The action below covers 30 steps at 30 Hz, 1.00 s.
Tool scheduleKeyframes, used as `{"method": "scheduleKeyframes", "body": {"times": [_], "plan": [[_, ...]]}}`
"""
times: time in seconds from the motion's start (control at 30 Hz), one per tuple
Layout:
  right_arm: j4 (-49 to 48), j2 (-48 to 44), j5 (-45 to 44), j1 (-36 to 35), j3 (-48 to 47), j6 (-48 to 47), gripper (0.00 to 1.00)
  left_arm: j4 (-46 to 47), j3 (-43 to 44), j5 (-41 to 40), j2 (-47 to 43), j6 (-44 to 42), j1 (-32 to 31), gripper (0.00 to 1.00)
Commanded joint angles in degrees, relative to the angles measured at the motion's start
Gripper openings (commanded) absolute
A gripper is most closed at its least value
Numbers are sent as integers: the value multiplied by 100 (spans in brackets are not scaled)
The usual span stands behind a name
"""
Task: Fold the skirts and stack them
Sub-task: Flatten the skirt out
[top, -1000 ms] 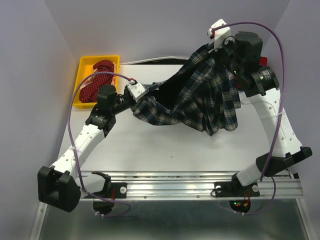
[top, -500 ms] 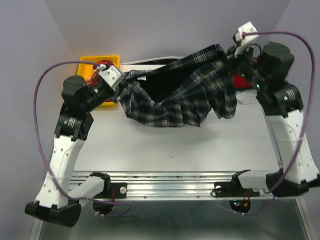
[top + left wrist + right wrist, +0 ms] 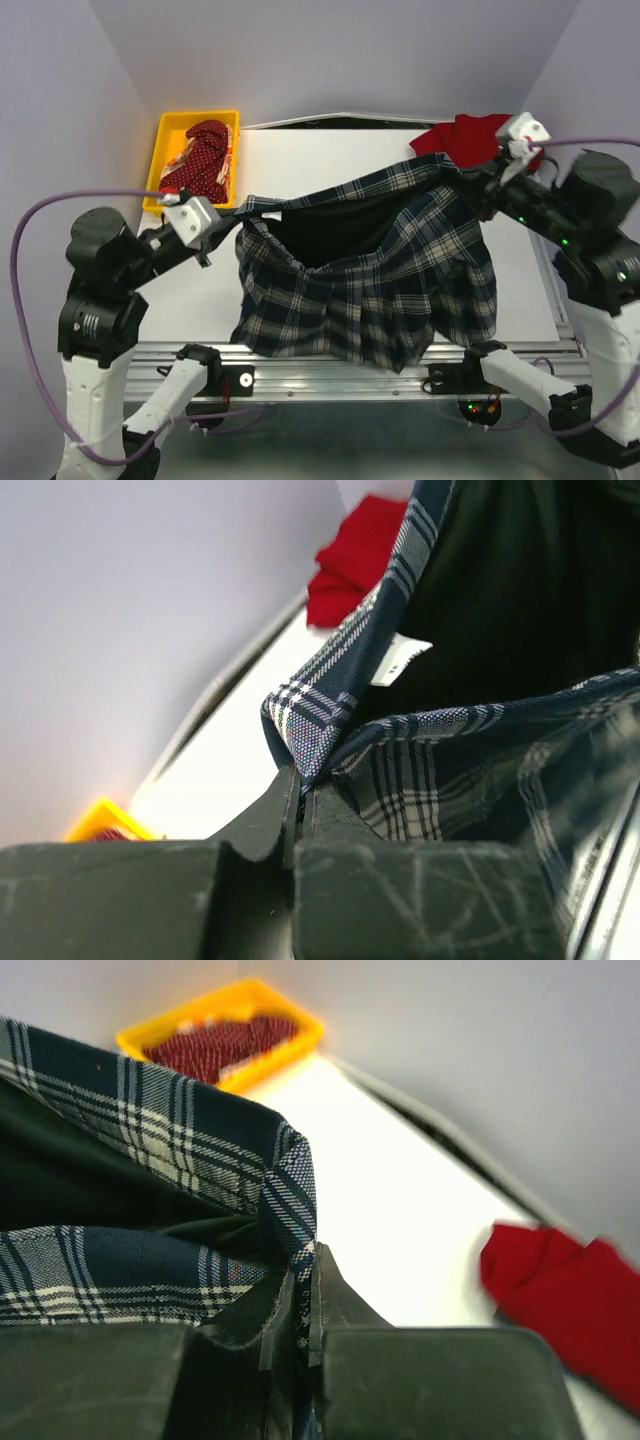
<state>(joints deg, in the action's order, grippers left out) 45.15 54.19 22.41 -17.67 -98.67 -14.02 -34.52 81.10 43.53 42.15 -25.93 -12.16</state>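
Now strung out by its waistband from side to side: the plaid skirt (image 3: 370,270). Clamped shut on one waistband corner, left gripper (image 3: 236,214); clamped just as firmly on the opposite corner, right gripper (image 3: 458,170). Confirmed in both wrist views: plaid cloth nipped between closed fingertips (image 3: 268,825). Hangs open below the two grippers, dark lining on show, hem sagging past the near edge of the counter (image 3: 330,150).

Differs sharply from a second ago: then bunched and hoisted high at the far right by the right gripper, left gripper low near the middle. Half a second ago, raised over the far side, ends already parting. Since then pulled well apart and drawn back toward the near edge, slack taken out of the waistband.

Beyond the left gripper, on its outer far side: yellow tray (image 3: 168,125) holding the dark red dotted skirt (image 3: 203,160). Just behind the right gripper: plain red skirt (image 3: 465,135), lying on the counter's far corner.

Means, by the look of it, spreading nearly done and folding not yet begun. Calls next for lowering the cloth flat onto the counter without letting either corner slip. Risks a hem snagged on the near rail (image 3: 330,362) if set down straight below the grippers; looks safer carried a little farther from that edge first.
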Motion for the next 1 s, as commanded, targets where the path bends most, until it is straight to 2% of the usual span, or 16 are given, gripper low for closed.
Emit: {"method": "scheduleKeyframes", "body": {"times": [0.0, 0.07, 0.13, 0.17, 0.2, 0.27, 0.3, 0.33, 0.37, 0.47, 0.5, 0.53, 0.63, 0.77, 0.87, 0.97], "plan": [[-347, 993, -642, 282, 900, 48, 4, -91, -356, -1012, 1046, 377, 162, 0], [-410, 1451, -694, 282, 1060, 92, 5, 59, -595, -1153, 1469, 440, 162, 0], [-410, 2222, -817, 282, 1183, 215, 15, 339, -735, -1354, 2231, 571, 162, 2], [-410, 2471, -879, 395, 1192, 268, 28, 445, -736, -1504, 2506, 650, 162, 12], [-410, 2708, -783, 492, 1193, 381, 63, 525, -701, -1697, 2804, 764, 170, 21], [-393, 3296, -721, 781, 1061, 531, 93, 526, -387, -2074, 3587, 801, 179, 55], [-366, 3430, -651, 913, 982, 532, 100, 482, -254, -2111, 3807, 800, 205, 71], [-349, 3518, -572, 1028, 921, 523, 100, 395, -148, -2112, 3957, 809, 249, 83], [-349, 3589, -528, 1125, 877, 497, 100, 333, -43, -2068, 4141, 792, 328, 87], [-392, 3730, -457, 1275, 832, 155, 99, 498, 82, -2164, 4117, 608, 364, 90], [-419, 3826, -405, 1275, 832, 111, 97, 543, 81, -2156, 4091, 581, 364, 90], [-419, 3888, -335, 1275, 823, 58, 88, 595, 81, -2156, 4091, 537, 364, 90], [-358, 4220, 42, 1275, 692, -56, 76, 395, 213, -1770, 4318, 222, 364, 85], [-392, 4756, 395, 1275, 428, 75, 68, 104, 450, -1147, 4722, -139, 338, 79], [-603, 5309, 518, 1275, 165, 347, 66, 375, 451, -1520, 5004, -62, 127, 79], [-814, 5907, 632, 1275, -221, 663, 60, 901, 555, -2013, 5354, 490, 48, 79]]}}
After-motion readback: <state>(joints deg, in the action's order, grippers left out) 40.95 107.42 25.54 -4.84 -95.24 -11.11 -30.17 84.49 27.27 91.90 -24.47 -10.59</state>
